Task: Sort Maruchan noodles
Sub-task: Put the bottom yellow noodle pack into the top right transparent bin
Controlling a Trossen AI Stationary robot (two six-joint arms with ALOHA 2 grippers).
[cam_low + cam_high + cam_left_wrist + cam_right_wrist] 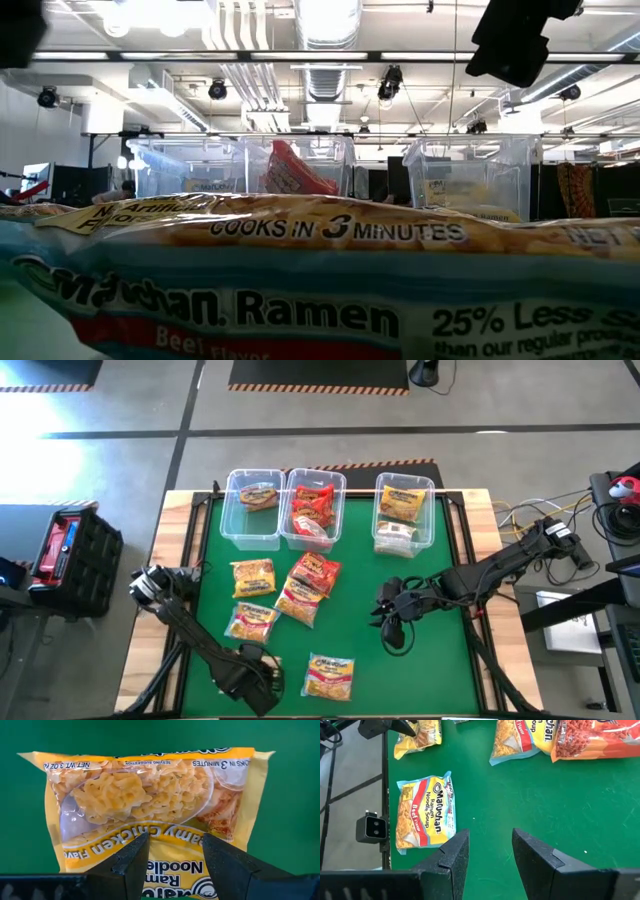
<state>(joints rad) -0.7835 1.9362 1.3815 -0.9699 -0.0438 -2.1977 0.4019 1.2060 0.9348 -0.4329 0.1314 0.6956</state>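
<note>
A: Where is the dark two-finger left gripper?
B: Low at the near table edge, fingers apart.
A: And the dark two-finger right gripper?
B: Mid-right, fingers apart, holding nothing.

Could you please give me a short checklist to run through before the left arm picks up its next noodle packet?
1. Left gripper open over the yellow chicken packet: ok.
2. Packet lying flat on the green mat: ok.
3. Packet grasped: not ok, nothing held.
4. Right gripper clear, hovering open above bare mat: ok.
5. Three bins reachable at the far edge: ok.
6. Which bin takes chicken flavor: cannot tell.
</note>
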